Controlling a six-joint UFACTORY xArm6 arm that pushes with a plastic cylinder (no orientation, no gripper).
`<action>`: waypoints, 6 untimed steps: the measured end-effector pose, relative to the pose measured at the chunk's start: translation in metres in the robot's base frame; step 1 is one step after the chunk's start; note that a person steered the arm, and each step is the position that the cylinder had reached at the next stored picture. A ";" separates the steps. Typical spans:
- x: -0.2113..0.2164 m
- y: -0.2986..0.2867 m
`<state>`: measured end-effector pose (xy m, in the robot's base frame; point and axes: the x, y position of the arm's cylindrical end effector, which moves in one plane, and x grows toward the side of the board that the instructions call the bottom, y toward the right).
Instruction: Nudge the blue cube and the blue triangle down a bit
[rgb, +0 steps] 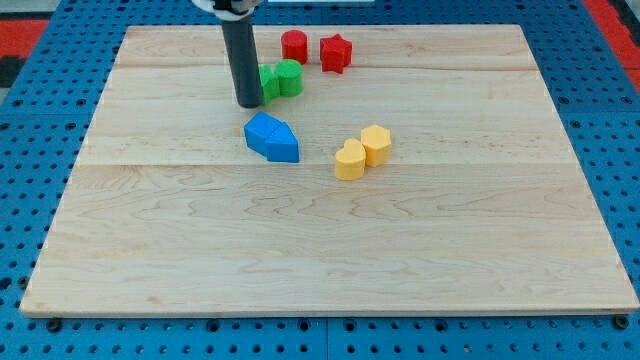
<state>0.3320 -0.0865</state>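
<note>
blue cube (261, 131) — blue triangle (283, 146), touching

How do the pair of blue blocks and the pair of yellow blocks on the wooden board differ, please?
The blue cube and blue triangle lie just below my tip; the two yellow blocks sit further to the view's right, away from it. The blue pair has flat, angular faces; the yellow pair looks rounder and more upright. Both are touching pairs, set diagonally on the wooden board.
</note>
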 end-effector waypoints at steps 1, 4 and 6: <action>-0.021 0.016; 0.032 0.016; 0.070 -0.036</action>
